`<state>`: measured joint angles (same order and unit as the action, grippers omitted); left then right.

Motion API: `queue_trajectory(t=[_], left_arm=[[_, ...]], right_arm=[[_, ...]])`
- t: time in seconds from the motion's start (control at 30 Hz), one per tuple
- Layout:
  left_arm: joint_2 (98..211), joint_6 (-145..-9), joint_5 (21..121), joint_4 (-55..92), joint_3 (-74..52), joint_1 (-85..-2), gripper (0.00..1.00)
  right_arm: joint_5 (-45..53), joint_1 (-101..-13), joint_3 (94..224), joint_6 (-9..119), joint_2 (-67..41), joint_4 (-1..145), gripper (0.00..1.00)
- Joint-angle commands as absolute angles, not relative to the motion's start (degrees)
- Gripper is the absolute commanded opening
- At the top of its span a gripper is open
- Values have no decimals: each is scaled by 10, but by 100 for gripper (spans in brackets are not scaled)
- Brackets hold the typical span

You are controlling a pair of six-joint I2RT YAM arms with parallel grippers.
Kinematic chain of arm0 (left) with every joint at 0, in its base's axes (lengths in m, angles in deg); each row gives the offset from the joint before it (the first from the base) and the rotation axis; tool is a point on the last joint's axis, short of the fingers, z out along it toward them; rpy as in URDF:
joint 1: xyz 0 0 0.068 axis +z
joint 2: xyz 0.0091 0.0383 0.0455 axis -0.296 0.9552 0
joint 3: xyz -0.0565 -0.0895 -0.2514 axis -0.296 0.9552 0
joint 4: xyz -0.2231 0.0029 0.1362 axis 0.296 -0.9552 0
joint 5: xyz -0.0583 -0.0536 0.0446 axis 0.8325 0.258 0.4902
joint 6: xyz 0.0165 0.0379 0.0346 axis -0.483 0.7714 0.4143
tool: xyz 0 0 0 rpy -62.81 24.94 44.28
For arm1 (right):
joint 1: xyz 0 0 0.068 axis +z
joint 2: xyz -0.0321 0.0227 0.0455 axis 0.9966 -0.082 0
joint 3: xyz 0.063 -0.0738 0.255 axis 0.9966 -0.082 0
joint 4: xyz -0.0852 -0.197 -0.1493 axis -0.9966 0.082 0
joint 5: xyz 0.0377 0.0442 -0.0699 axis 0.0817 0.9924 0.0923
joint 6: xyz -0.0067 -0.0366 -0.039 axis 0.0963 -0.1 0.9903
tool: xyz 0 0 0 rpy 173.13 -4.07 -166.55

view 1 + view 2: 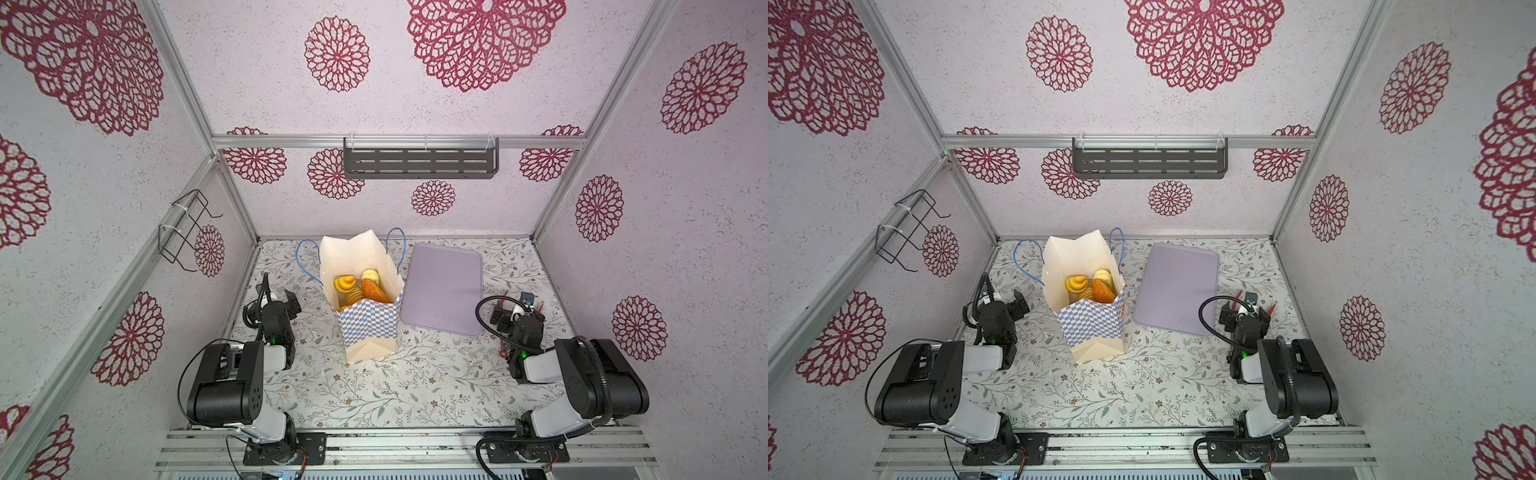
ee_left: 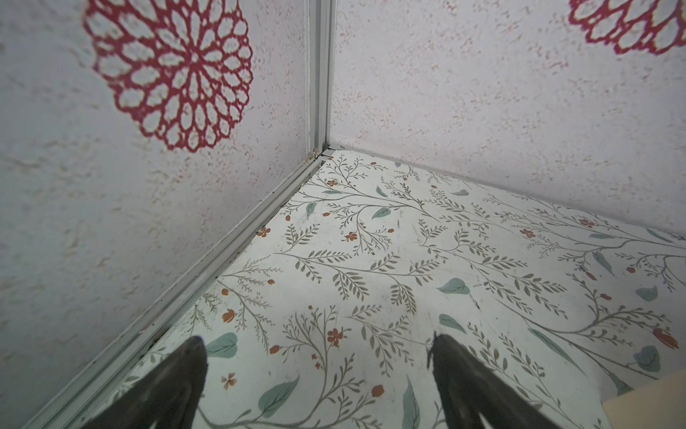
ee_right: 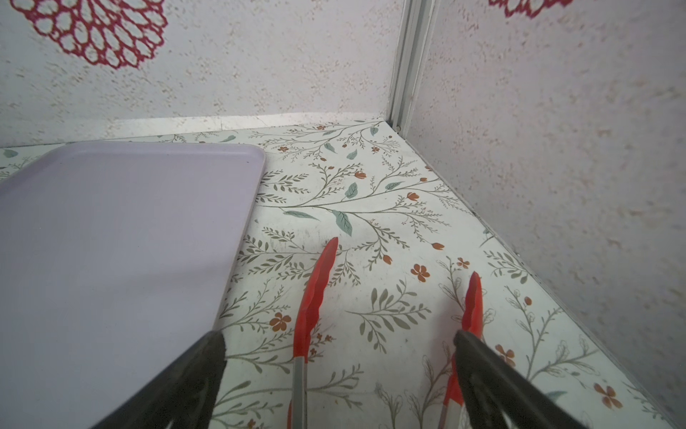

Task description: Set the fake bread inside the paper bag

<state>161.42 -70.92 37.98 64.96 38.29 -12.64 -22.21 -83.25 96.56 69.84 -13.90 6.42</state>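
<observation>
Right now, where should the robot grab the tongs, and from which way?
On the two grey metal arms, just behind the red tips, coming straight down from above. The tongs lie on their side on the table with the arms spread apart, so squeezing from both outer sides should probably close them and hold them steady.

Left arm (image 1: 224,386) folded by left edge of table (image 1: 374,395) | left gripper (image 2: 315,340) toward far-left corner, jaws wide apart | right arm (image 1: 598,378) folded by right edge | right gripper (image 3: 337,334) toward far-right corner, jaws wide apart
</observation>
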Motion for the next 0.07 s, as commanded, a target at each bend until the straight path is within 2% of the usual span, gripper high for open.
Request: queue_trajectory(t=[0.0, 0.03], left_arm=[[1618, -698, 382, 659, 375, -122, 97], [1617, -698, 382, 659, 375, -123, 97]], right_arm=[[-218, -832, 972, 705, -130, 43, 99], [-205, -833, 970, 708, -131, 37, 99]])
